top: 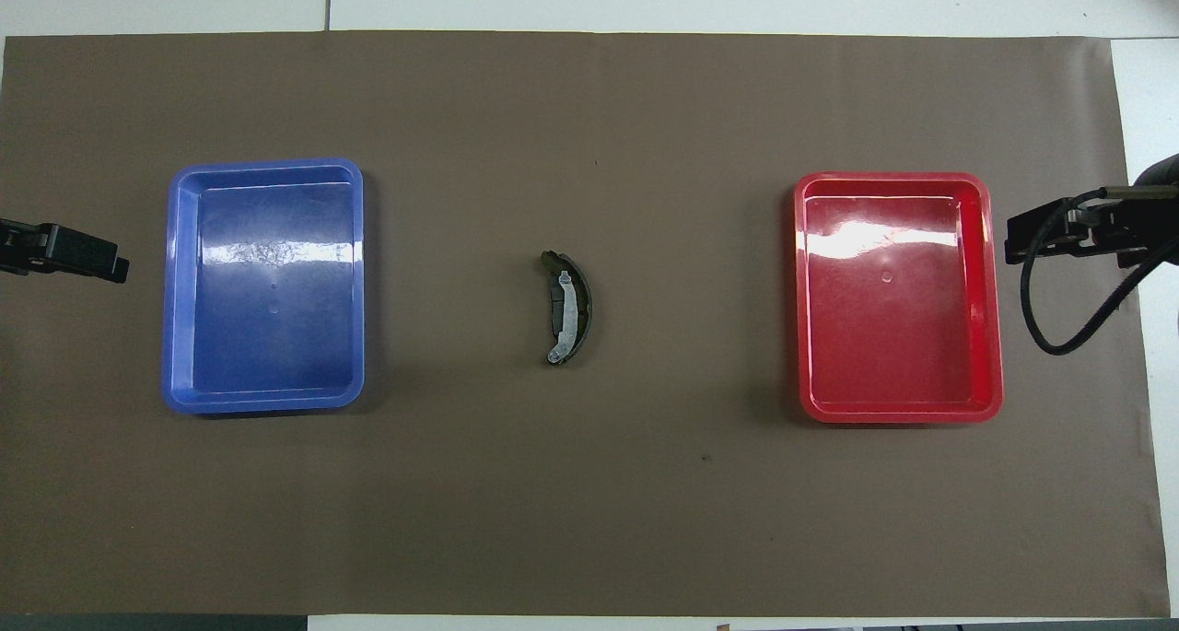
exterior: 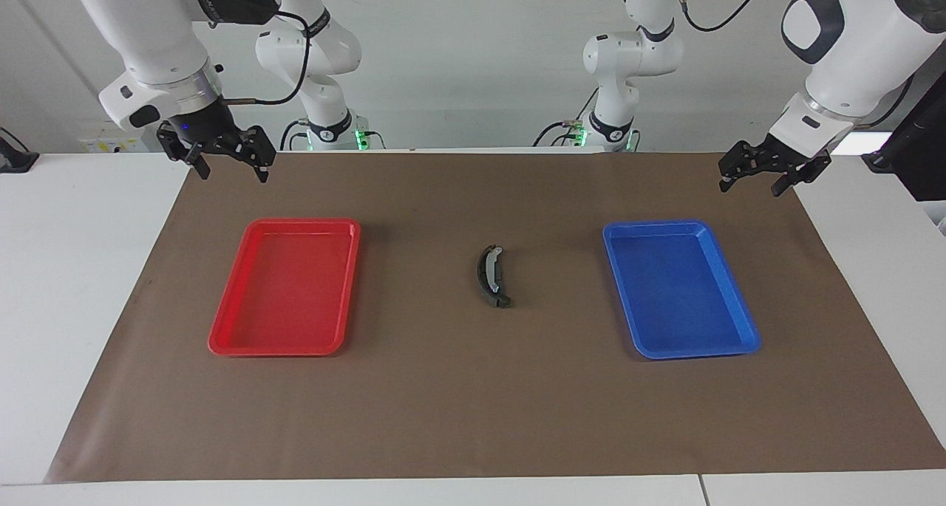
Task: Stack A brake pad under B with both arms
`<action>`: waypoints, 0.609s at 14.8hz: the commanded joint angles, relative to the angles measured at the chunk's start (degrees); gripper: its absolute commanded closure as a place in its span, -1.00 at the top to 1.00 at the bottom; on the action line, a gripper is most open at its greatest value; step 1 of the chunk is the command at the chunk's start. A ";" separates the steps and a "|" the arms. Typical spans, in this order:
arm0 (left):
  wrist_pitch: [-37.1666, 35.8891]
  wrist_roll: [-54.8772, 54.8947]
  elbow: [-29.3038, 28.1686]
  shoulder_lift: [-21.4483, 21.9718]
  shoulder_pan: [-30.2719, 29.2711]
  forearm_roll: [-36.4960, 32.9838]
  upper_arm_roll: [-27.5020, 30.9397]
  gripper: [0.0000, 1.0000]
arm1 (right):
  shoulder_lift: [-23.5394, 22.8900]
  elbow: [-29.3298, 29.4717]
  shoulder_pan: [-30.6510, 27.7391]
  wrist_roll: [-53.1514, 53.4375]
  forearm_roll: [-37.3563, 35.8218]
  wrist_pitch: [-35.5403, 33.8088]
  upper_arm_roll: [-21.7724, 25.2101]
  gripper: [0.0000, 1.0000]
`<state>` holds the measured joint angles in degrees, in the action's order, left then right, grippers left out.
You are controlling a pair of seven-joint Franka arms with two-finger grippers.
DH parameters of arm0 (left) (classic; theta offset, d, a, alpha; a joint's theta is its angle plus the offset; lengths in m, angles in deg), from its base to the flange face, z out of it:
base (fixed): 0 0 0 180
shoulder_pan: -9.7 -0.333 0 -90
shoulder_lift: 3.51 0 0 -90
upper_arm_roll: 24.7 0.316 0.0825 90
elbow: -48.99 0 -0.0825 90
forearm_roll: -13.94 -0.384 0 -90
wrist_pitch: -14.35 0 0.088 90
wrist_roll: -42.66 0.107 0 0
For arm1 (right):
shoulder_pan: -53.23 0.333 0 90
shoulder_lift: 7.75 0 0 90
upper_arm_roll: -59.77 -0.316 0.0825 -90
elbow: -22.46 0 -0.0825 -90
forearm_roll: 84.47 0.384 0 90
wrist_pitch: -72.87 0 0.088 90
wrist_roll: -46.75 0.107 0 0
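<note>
While both arms wait with fingers spread and nothing held — the left gripper (exterior: 763,173) over the mat's edge near the blue tray (exterior: 741,310), the right gripper (exterior: 222,155) over the mat near the red tray (exterior: 222,329) — a single curved brake piece lies mid-mat (exterior: 473,410) between the trays.

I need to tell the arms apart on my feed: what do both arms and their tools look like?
Both arms are glossy white with dark grey joint patches and silver wrist rings. Each ends in a black two-finger tool: left tool, right tool. A black cable loops along the right arm's wrist; a small blue light shows above its tool.
</note>
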<state>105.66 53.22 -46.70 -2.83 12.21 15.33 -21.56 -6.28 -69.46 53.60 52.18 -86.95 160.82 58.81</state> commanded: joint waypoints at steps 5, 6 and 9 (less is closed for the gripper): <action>0.44 0.25 -0.81 0.90 -0.40 -0.68 -0.15 1.00 | 0.10 0.51 -0.45 -1.92 -0.78 -0.41 -0.18 1.00; 0.44 0.25 -0.81 0.90 -0.40 -0.68 -0.15 1.00 | 0.10 0.51 -0.45 -1.74 -0.69 -0.59 -0.09 1.00; 0.44 0.25 -0.81 0.90 -0.32 -0.68 -0.15 1.00 | 0.10 0.51 -0.98 -1.57 1.77 -0.85 0.08 1.00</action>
<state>105.66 53.22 -46.70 -2.83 12.21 15.33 -21.56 -6.28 -69.43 53.52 51.76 -86.91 160.67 58.85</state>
